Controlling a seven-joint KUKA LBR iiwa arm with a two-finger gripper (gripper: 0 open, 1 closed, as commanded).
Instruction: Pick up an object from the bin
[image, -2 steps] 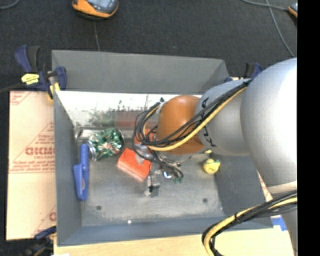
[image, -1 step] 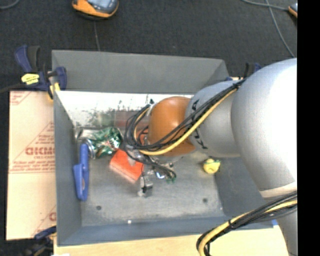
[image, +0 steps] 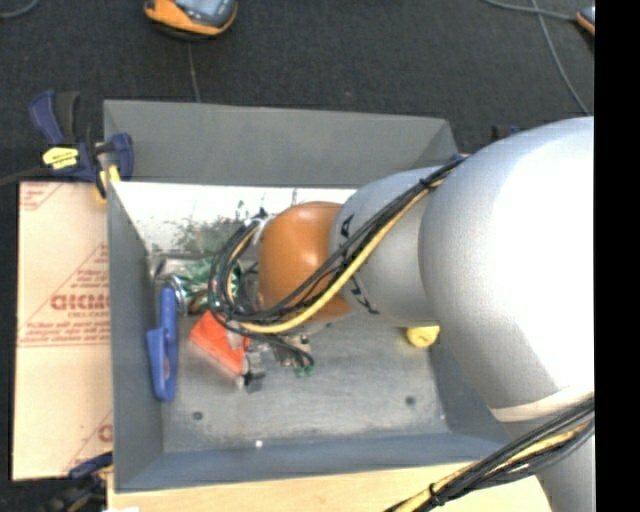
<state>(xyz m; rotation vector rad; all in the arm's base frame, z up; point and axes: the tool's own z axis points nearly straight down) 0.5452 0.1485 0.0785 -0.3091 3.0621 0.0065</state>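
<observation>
My gripper (image: 250, 374) reaches down below the arm's orange cover onto the left middle of the bin floor. Its dark tip sits at the right edge of a flat orange-red thing (image: 210, 340), touching or nearly touching it. A small green piece (image: 303, 370) lies just right of the gripper. Along the left wall lies a blue-handled tool (image: 162, 346), lengthwise and close to the orange-red thing.
A heap of green and silvery things (image: 195, 272) sits at the back left, partly under the cables. A small yellow thing (image: 422, 336) lies at the right, beside the arm. The arm covers the bin's back right.
</observation>
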